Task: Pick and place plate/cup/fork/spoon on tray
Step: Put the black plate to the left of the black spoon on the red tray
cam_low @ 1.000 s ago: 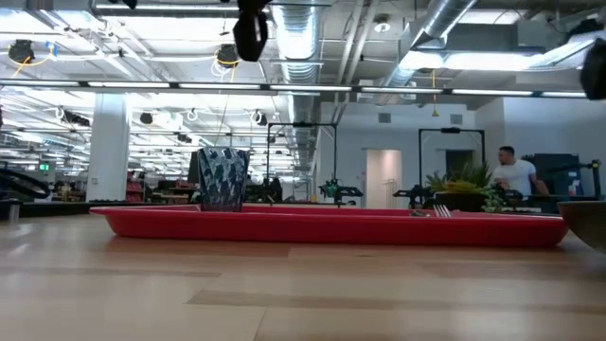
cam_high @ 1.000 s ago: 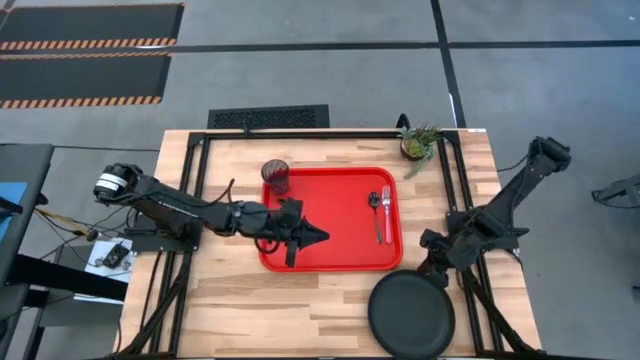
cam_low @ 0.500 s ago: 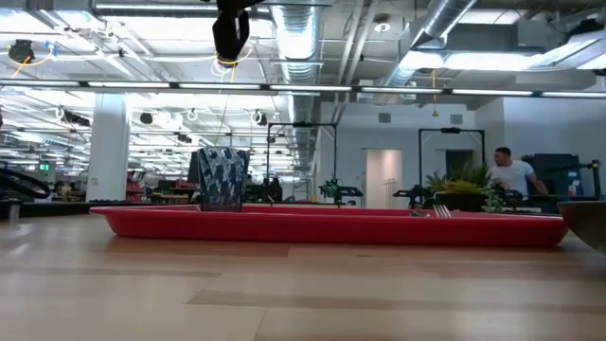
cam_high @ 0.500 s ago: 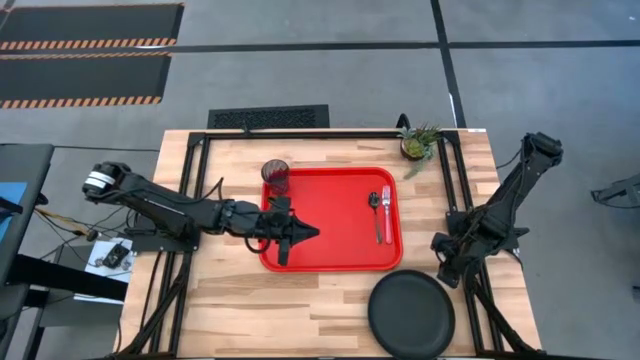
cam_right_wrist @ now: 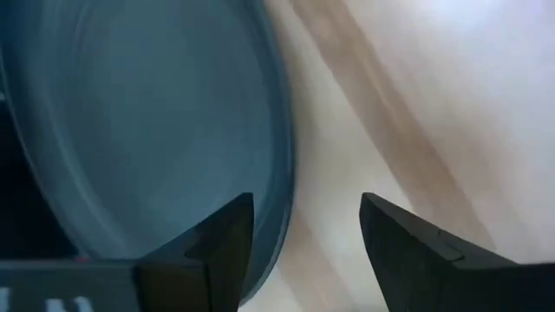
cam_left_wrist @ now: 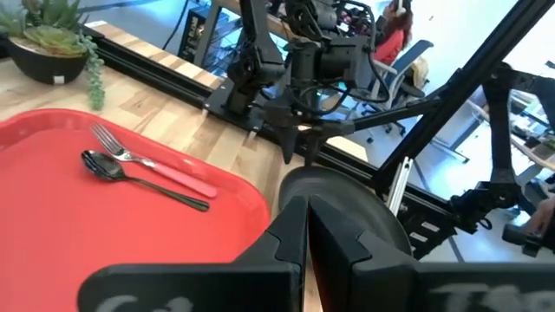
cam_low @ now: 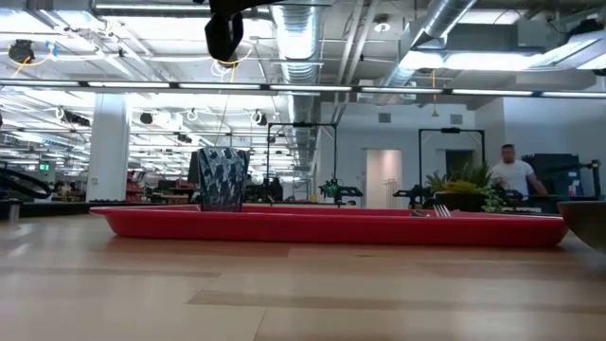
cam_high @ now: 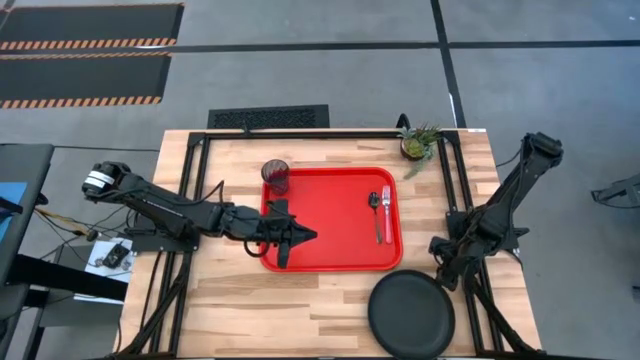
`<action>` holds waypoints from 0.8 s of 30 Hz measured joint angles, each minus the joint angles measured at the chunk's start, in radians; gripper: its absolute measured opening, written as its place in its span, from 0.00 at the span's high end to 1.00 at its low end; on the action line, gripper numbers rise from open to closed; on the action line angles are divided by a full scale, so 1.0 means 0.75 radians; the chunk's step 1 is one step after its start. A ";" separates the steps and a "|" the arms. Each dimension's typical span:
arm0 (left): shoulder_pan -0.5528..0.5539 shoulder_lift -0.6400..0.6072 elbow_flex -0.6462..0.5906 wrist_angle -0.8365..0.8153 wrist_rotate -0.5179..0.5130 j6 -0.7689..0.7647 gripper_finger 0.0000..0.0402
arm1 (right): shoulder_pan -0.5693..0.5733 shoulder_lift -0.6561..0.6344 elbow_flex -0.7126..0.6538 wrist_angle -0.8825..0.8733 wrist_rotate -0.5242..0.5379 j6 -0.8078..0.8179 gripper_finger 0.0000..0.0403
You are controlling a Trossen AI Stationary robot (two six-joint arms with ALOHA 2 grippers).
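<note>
The red tray point(cam_high: 330, 255) lies mid-table. On it the cup point(cam_high: 275, 177) stands in the far left corner, and the spoon point(cam_high: 374, 210) and pink fork point(cam_high: 386, 213) lie side by side near its right rim. The black plate point(cam_high: 411, 314) rests on the table at the near right, off the tray. My left gripper point(cam_high: 310, 235) hovers shut above the tray's left half, holding nothing. My right gripper point(cam_right_wrist: 303, 204) is open at the plate's far right rim point(cam_right_wrist: 279, 165), one finger over the plate and one over the wood, with no touch showing.
A small potted plant point(cam_high: 418, 142) stands at the tray's far right corner. Black frame rails point(cam_high: 455, 200) run along the table's left, right and far sides. A person point(cam_low: 514, 175) stands in the room beyond the table.
My left gripper has drawn back toward the table's left edge above the tray, staying shut. My right gripper has shifted slightly toward the table's right edge at the plate's rim. Tray, cup, spoon, fork and plate have stayed put.
</note>
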 joint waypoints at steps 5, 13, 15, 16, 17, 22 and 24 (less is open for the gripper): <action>-0.008 0.000 0.000 -0.011 -0.038 0.000 1.00 | 0.000 0.076 0.000 0.000 -0.001 -0.003 0.44; -0.008 0.000 0.000 -0.018 -0.038 0.000 1.00 | 0.000 0.225 0.000 0.118 -0.002 -0.003 0.47; -0.008 0.000 0.000 -0.022 -0.038 0.000 1.00 | 0.000 0.264 0.001 0.157 -0.007 -0.003 0.50; -0.008 0.000 0.000 -0.023 -0.038 0.000 1.00 | 0.000 0.279 0.002 0.168 -0.015 -0.003 0.52; -0.008 0.000 0.000 -0.023 -0.038 0.000 1.00 | 0.000 0.296 0.002 0.179 -0.023 -0.003 0.55; -0.008 0.000 0.000 -0.023 -0.038 0.000 1.00 | -0.001 0.332 0.002 0.217 -0.058 -0.003 0.70; -0.008 0.000 0.000 -0.023 -0.037 0.000 1.00 | -0.001 0.328 0.000 0.237 -0.073 -0.003 0.78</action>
